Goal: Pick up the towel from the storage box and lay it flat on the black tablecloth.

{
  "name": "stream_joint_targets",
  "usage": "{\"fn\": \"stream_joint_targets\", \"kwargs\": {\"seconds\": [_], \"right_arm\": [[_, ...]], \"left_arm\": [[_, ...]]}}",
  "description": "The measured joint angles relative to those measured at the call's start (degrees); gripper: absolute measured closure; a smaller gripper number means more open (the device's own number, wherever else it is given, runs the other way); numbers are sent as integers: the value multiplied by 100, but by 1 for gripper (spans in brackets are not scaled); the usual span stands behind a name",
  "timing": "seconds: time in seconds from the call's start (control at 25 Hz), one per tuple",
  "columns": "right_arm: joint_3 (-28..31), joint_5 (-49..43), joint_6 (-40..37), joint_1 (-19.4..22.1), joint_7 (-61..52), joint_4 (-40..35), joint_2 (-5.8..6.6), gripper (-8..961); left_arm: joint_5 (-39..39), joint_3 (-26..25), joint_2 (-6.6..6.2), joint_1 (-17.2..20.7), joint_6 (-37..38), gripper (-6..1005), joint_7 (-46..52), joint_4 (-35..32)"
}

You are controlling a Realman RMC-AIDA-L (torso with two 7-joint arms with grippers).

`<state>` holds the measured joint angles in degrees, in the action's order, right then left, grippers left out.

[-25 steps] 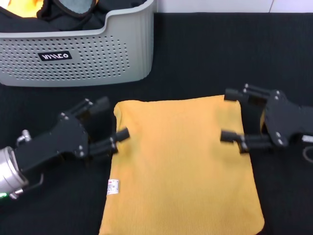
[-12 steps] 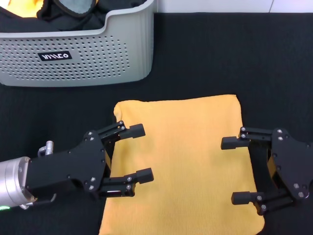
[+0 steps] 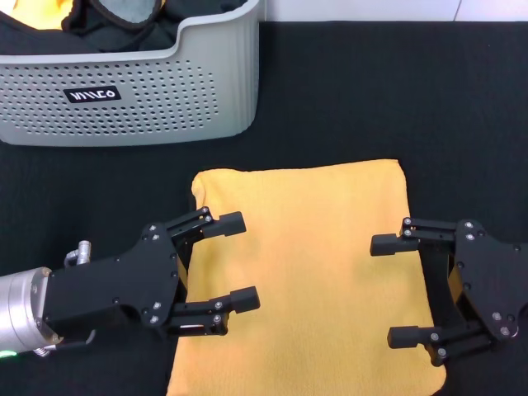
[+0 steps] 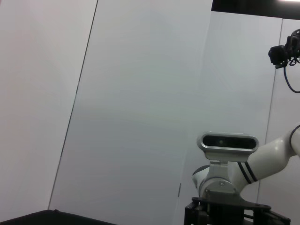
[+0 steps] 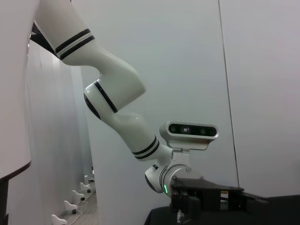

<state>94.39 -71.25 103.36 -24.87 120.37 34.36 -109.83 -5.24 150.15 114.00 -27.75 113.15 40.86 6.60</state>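
Note:
The towel point(image 3: 309, 272) lies flat, yellow face up, on the black tablecloth point(image 3: 396, 99) in the head view. My left gripper point(image 3: 235, 261) is open over the towel's left edge, its fingers pointing inward. My right gripper point(image 3: 386, 290) is open over the towel's right edge, its fingers pointing toward the left one. Neither holds anything. The storage box point(image 3: 132, 91) stands at the back left with dark and yellow cloth inside. The wrist views show walls and the other arm.
The storage box's front wall is a short way behind the towel's far edge. A white strip of wall point(image 3: 363, 10) runs along the tablecloth's far edge. The left wrist view shows the right arm point(image 4: 243, 164); the right wrist view shows the left arm point(image 5: 122, 108).
Both grippers have moved toward me along the towel's side edges, from its far corners to its middle and near part. In the last half second they have barely moved.

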Motion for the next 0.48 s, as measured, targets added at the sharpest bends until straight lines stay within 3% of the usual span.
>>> {"fn": "stream_joint_targets", "kwargs": {"seconds": [0.48], "right_arm": [[-9, -21, -1, 7, 36, -9, -10, 80]], "left_arm": [[12, 19, 30, 11, 17, 120, 12, -19]]}}
